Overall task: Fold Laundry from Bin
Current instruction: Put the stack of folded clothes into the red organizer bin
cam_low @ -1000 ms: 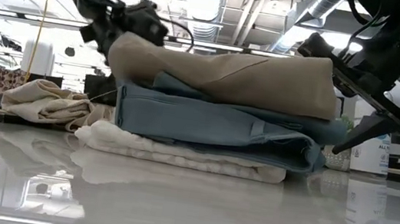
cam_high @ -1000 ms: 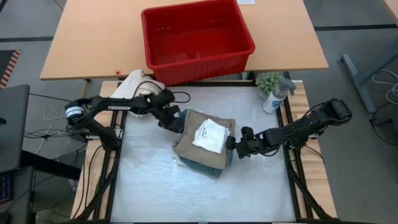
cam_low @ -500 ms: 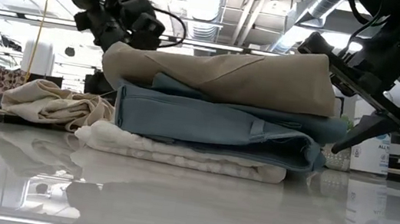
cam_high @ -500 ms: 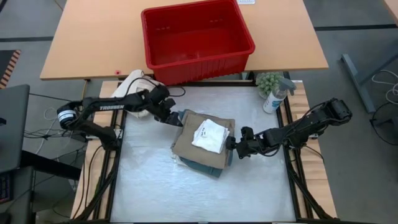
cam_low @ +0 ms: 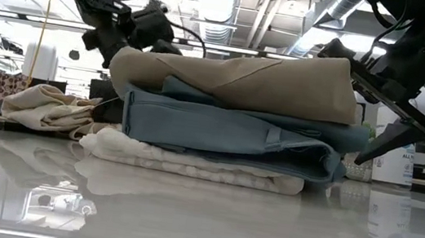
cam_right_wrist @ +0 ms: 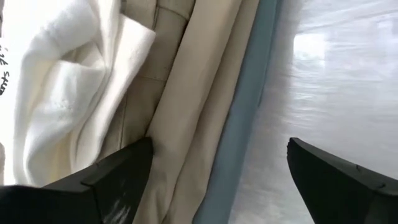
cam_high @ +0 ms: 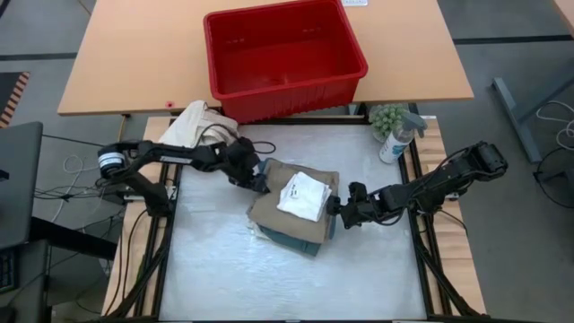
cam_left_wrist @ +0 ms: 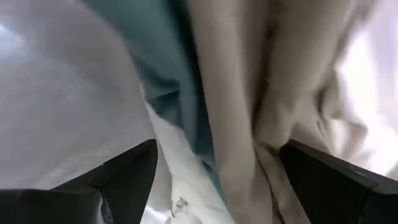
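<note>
The laundry is a folded stack in the middle of the table. From the bottom it holds a white towel (cam_low: 190, 164), a teal garment (cam_low: 227, 129), tan trousers (cam_low: 242, 78) and a small white cloth (cam_high: 302, 196). My left gripper (cam_high: 259, 179) stands open at the stack's far left corner, with the layered edges between its fingers (cam_left_wrist: 124, 180). My right gripper (cam_high: 339, 209) stands open at the stack's right edge. One of its fingers (cam_right_wrist: 118, 180) is over the trousers and the other is over the table. The red bin (cam_high: 282, 58) stands on the wooden table beyond. My left gripper slants down at the stack's far left corner (cam_left_wrist: 230, 155), and the cloth edges run between its open fingers; whether they touch the cloth I cannot tell. My right gripper straddles the stack's right edge (cam_low: 353, 80) from the right, slanting down; whether a finger rests on the trousers I cannot tell.
A cream canvas bundle (cam_high: 199, 121) lies at the table's far left corner, close behind my left arm. A spray bottle (cam_high: 395, 142) and a small plant (cam_high: 387, 117) stand at the far right corner. The near half of the table (cam_high: 287, 278) is bare.
My left gripper has drawn back and up a little toward the far left. It has then come back down to the stack's far left corner, tipping as it went, and has stayed open. The stack lies as before.
</note>
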